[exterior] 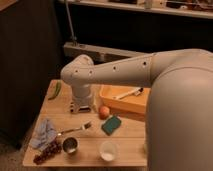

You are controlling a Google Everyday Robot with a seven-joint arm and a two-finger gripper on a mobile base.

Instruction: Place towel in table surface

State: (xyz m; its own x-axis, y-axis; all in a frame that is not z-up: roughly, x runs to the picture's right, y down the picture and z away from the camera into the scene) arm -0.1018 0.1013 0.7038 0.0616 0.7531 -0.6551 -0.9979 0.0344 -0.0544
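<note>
A crumpled light blue towel [44, 133] lies on the wooden table [130, 150] near its left edge. My gripper [81, 107] points down over the middle of the table, up and to the right of the towel and apart from it. It holds nothing that I can see. My white arm [120, 70] reaches in from the right and hides the right side of the table.
A fork [75, 128] lies right of the towel. Red grapes [47, 151], a metal cup [70, 145] and a white cup [108, 150] stand along the front edge. A reddish-orange [104, 112] fruit, a green sponge [111, 125] and an orange tray [125, 102] sit right of the gripper. A green vegetable [56, 90] lies at the back left.
</note>
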